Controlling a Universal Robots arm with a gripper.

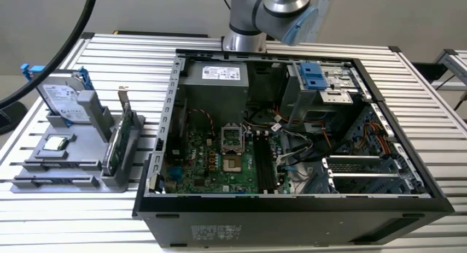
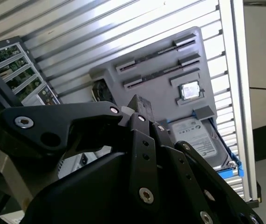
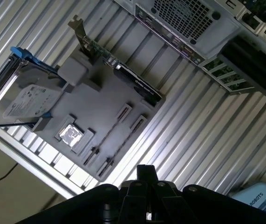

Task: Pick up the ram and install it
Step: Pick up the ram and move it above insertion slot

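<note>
Currently we see an open computer case (image 1: 292, 212) lying on its side on a slatted metal surface (image 1: 124, 51). Its open face is turned upward, so the green motherboard (image 1: 211, 165) can be reached from above. The robot arm (image 1: 281, 7) stands behind the case, and its hand (image 3: 146, 171) hangs high over the surface, well apart from every part. In both wrist views the hand's dark fingertips (image 2: 141, 109) are drawn together, and we see nothing pinched between them. On the exterior view's left, beside the case, sits a grey holder (image 1: 80, 152). It props each spare part in its own place, apparently so the parts stay apart and the hand has room to grasp each one. A silver hard drive with blue rails (image 1: 62, 100) leans in a cradle at the holder's far end, and a green card with a metal bracket (image 1: 120, 135) stands on edge along the side nearest the case. A small square processor chip (image 1: 58, 143) lies flat in a pocket. Two long narrow cradles (image 3: 114, 135) on the holder appear as thin grey rails with end blocks. We cannot place the ram with certainty. Our best judgement is that it sits edge-up in the two long narrow cradles on the holder, where long dark strips run side by side.
</note>
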